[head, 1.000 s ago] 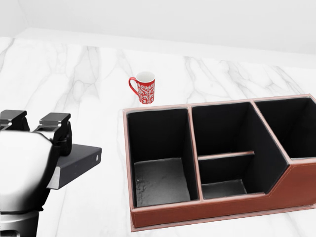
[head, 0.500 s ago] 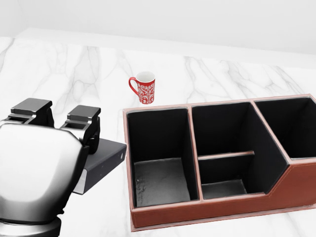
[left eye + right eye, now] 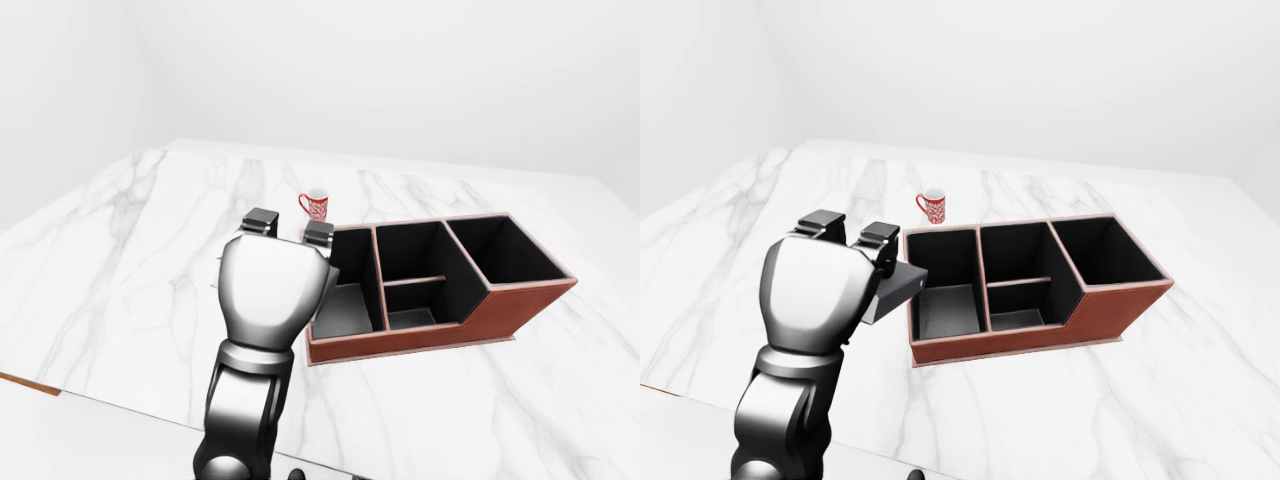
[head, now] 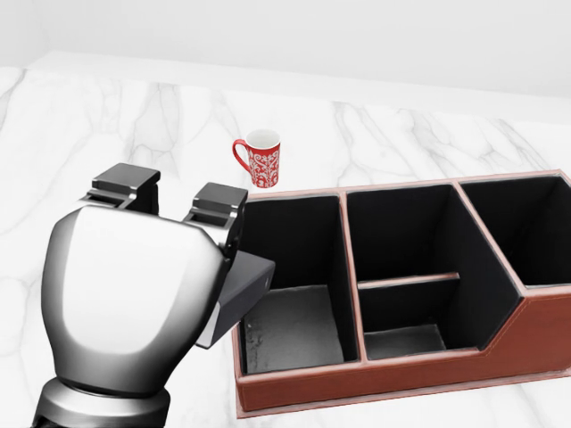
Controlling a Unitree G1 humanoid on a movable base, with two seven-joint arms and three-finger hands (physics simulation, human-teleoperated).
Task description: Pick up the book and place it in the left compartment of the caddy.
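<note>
The grey book [image 4: 243, 283] sits clamped in the left hand [image 4: 143, 294], its free end poking over the left wall of the caddy [image 4: 384, 379], above the left compartment. A red mug [image 4: 261, 159] stands beyond on the marble table [image 4: 107, 134].

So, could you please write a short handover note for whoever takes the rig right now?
Left hand: shut on the book, held off the counter; most of the book is hidden behind the hand.
Right hand: not in view.
Book: its free corner pokes over the left wall of the caddy, above the left compartment, which has nothing in it.
Red mug: stands on the marble counter beyond the caddy, not part of the job.
Done: book picked up and carried to the caddy.
Left: bring the book fully over the left compartment, lower it in, release.
</note>
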